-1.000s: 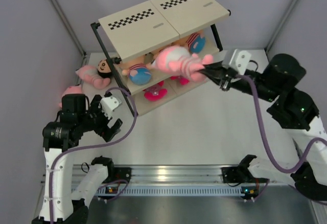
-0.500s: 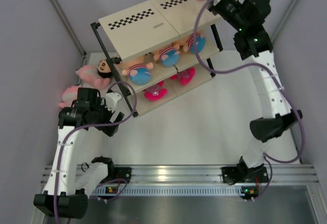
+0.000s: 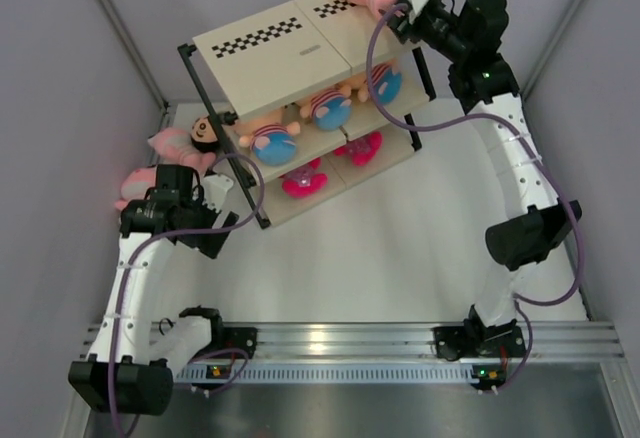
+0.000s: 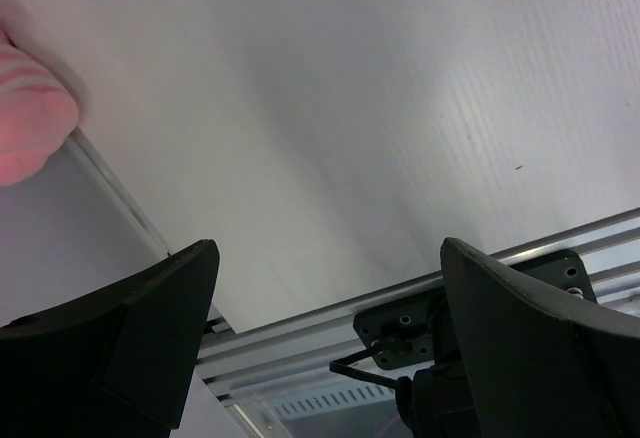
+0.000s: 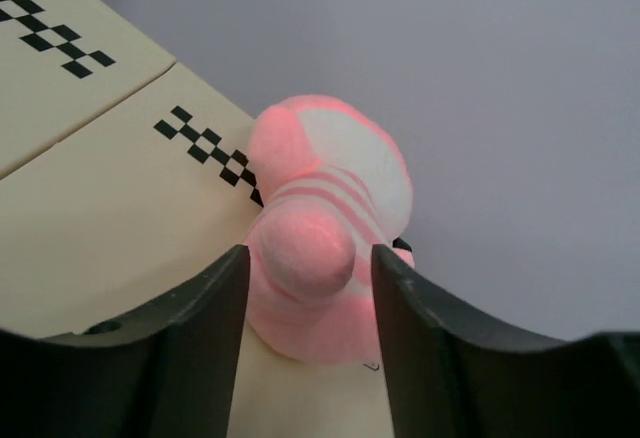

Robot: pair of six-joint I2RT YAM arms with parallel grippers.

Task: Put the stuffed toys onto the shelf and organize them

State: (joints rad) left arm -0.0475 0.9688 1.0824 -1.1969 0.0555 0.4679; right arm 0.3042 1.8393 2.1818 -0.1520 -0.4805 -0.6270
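Pink striped plush doll (image 5: 330,178) being released by the right end effector (image 5: 308,258), cream checker-edged top shelf board (image 5: 100,208) just below. Probably light, squashy; hold body, not limbs. Left end effector (image 4: 328,248) spread, empty

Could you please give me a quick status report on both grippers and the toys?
Right gripper releasing pink toy at top board far corner. Left gripper open, empty. Dark-haired doll on table left of shelf. Nothing blocking.
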